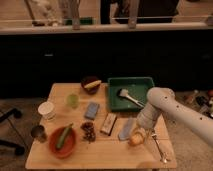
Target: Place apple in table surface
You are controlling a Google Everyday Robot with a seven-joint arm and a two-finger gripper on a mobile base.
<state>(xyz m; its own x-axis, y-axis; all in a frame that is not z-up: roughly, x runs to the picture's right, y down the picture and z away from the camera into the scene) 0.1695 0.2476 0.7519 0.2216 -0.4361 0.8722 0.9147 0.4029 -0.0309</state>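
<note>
My tool is right by the round yellowish apple low over the light wooden counter (5 o'clock of the green rectangular tray); its grip can't be made out.

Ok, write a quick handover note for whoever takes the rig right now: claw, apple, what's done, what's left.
Claw: low over the front right of the table, right at the apple; its grip can't be made out.
Apple: at table level beside the blue-grey packet, near the fork.
Done: apple brought down to the table.
Left: confirm it's resting, then lift the arm clear.
</note>
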